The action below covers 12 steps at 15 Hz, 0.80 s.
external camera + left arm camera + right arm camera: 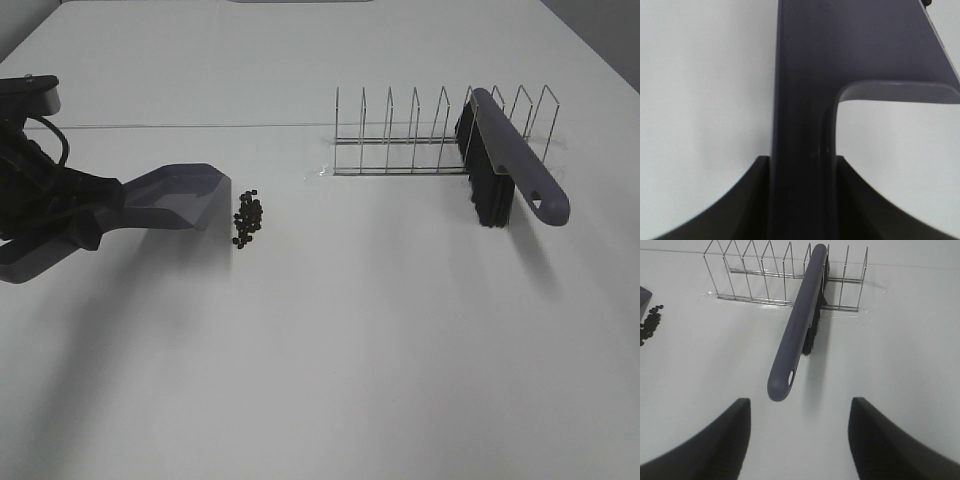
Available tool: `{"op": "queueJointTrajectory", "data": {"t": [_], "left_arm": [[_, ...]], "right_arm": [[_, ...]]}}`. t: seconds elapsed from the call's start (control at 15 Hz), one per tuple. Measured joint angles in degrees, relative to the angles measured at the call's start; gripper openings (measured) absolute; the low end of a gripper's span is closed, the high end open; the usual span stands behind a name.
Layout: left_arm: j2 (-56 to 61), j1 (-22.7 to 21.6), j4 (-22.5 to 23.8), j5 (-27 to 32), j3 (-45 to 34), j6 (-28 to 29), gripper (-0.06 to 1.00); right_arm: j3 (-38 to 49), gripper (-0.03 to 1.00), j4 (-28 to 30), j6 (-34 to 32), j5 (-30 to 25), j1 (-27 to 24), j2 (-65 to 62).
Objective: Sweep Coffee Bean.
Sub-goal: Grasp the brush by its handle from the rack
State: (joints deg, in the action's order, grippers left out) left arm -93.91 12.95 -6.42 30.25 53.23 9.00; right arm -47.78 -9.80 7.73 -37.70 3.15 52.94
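Just beyond the dustpan gripped by the left hand lie the coffee beans (right hand gapes empty).

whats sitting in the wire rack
Only the brush, propped in a slot near one end of the wire rack, handle sticking out front. Its bristles hide the wires behind them.

Dustpan: one, grey. Brush: one. Wire rack: one, with about nine upright loops. A couple sit partly behind the brush, so the count is not firm. Coffee beans: one tight cluster of roughly twenty, too small and bunched to count exactly. Counter: one. Grippers: two, left gripper and right gripper. Fingers: two on each.
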Motion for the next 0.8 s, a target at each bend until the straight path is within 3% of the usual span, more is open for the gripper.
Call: {"op": "queueJointTrajectory", "data": {"t": [0.07, 0.13, 0.4, 0.8], "left_arm": [[0.0, 0.0, 0.0, 0.0, 0.0, 0.0, 0.35], [0.0, 0.0, 0.0, 0.11, 0.0, 0.0, 0.35], [0.0, 0.0, 0.0, 0.17, 0.0, 0.0, 0.35], [0.0, 0.0, 0.0, 0.17, 0.0, 0.0, 0.35]], "right_arm": [[-1.6, 0.56, 0.0, 0.11, 0.0, 0.0, 2.58], [-9.28, 0.56, 0.0, 0.11, -0.23, 0.0, 15.01], [-23.32, 0.56, 0.0, 0.11, -3.61, 0.0, 30.94], [-45.44, 0.56, 0.0, 0.17, -13.35, 0.0, 55.46]]}}
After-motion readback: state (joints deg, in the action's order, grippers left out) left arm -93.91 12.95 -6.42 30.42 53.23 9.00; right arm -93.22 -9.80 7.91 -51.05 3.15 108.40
